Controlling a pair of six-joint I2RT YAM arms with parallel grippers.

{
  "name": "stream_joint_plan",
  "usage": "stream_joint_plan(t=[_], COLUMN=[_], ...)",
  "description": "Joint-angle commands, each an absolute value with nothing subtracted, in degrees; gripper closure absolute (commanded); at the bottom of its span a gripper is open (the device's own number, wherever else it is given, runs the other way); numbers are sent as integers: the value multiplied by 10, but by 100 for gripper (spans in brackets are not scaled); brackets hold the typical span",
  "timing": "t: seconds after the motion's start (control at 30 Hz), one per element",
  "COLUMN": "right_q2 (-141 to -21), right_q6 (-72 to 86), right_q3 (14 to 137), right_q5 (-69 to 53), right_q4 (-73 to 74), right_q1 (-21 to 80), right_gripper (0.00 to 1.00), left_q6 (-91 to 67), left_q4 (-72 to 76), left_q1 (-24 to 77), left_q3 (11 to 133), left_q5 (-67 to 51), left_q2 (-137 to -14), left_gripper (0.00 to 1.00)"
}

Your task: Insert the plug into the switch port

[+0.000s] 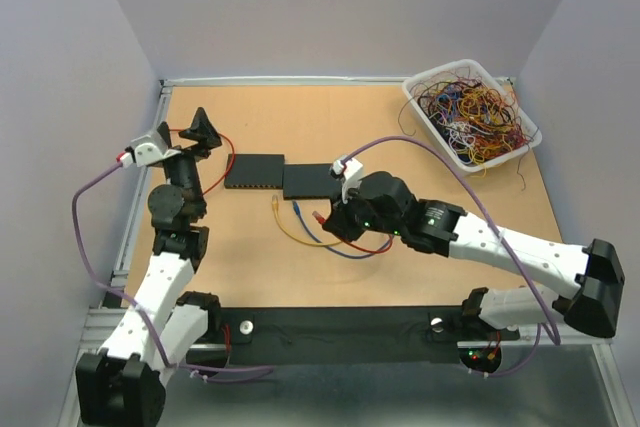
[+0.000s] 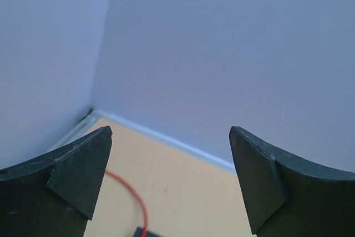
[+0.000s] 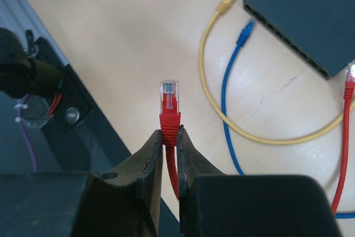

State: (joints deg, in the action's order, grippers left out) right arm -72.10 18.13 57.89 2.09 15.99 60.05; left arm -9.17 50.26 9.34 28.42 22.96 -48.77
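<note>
My right gripper [image 3: 171, 132] is shut on the red boot of a red cable, and its clear plug [image 3: 170, 94] sticks out past the fingertips above the table. From above, the same plug [image 1: 319, 216] and right gripper [image 1: 336, 224] sit just in front of the black switch [image 1: 308, 180]. The switch [image 3: 310, 15] lies at the upper right of the right wrist view, its port side facing the loose cables. My left gripper [image 1: 200, 128] is raised at the back left, and in its own view the left gripper [image 2: 171, 137] stands wide open and holds nothing.
A second black box [image 1: 253, 170] adjoins the switch on the left, with a red cable [image 2: 133, 198] running to it. Yellow [image 3: 228, 1] and blue [image 3: 244, 31] plugs lie loose by the switch. A white bin [image 1: 470, 112] of tangled wires stands at the back right. A black strip [image 1: 340, 332] runs along the near edge.
</note>
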Motion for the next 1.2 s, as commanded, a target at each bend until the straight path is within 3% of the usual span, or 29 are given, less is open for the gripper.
stream_joint_plan(t=[0.0,0.2,0.37,0.7,1.0,1.17], right_q2=[-655,-599,-580,-587,-583,-575], right_q6=[155,150,154,151,165,175], right_q3=[576,562,548,570,612,610], right_q5=[-72,-138,-170,-222,-389,-408], right_q4=[105,98,94,82,68,67], right_q1=[603,603,603,603,603,603], right_gripper=[100,100,100,100,100,100], left_q6=[-201,-296,-346,-418,-402,-389], left_q4=[415,393,390,362,347,345], left_q1=[96,97,103,125,132,133], left_q3=[281,292,290,260,233,224], left_q5=[54,-252,-423,-482,-502,-500], left_q2=[-460,-432,-388,-298,-272,-275], left_gripper=[1,3,8,16,16,16])
